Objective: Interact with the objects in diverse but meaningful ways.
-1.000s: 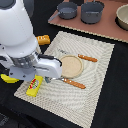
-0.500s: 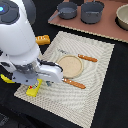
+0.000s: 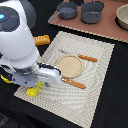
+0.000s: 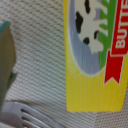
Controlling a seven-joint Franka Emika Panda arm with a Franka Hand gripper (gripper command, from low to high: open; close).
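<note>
A small yellow box (image 3: pixel 32 90) lies on the near left corner of the woven placemat (image 3: pixel 95 97). In the wrist view the box (image 4: pixel 95 55) is very close, showing a cow picture and a red label. My gripper (image 3: pixel 37 83) hangs just over the box, mostly hidden by the white arm; its fingers are not clearly shown. An orange ridged block (image 3: pixel 42 39) lies at the mat's far left corner. A yellow bit, perhaps the banana (image 3: pixel 5 78), peeks out behind the arm. The red fruit is out of view.
A tan plate (image 3: pixel 70 65) sits mid-mat between an orange-handled fork (image 3: pixel 85 58) and knife (image 3: pixel 75 83). Metal tines (image 4: pixel 25 112) show beside the box. Two grey pots (image 3: pixel 67 9) (image 3: pixel 92 11) and a bowl (image 3: pixel 122 15) stand on a brown board at the back.
</note>
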